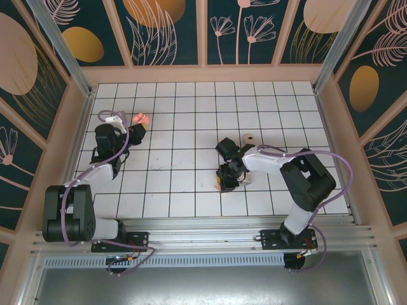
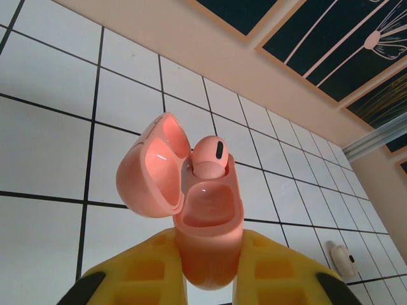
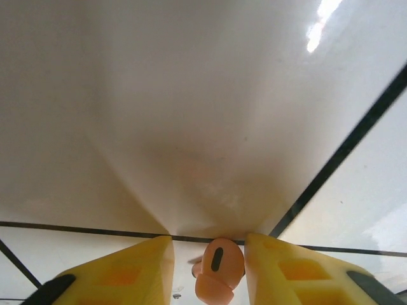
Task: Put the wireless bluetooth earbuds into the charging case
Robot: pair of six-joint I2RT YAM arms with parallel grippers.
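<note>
My left gripper (image 2: 210,270) is shut on the lower body of the salmon-pink charging case (image 2: 206,216), held up over the far left tiles (image 1: 140,119). The lid stands open to the left. One pink earbud (image 2: 210,159) sits in the case's far socket; the near socket is empty. My right gripper (image 3: 208,254) points down at a tile in the middle of the floor (image 1: 226,181), its yellow fingers (image 3: 127,273) apart. A second pink earbud (image 3: 218,270) lies between them, against the right finger, with a gap to the left finger.
A small pale rounded piece (image 1: 249,137) with a dark spot lies on the tiles just beyond the right gripper; the left wrist view has it at lower right (image 2: 343,260). Peach walls (image 1: 203,74) ring the tiled floor.
</note>
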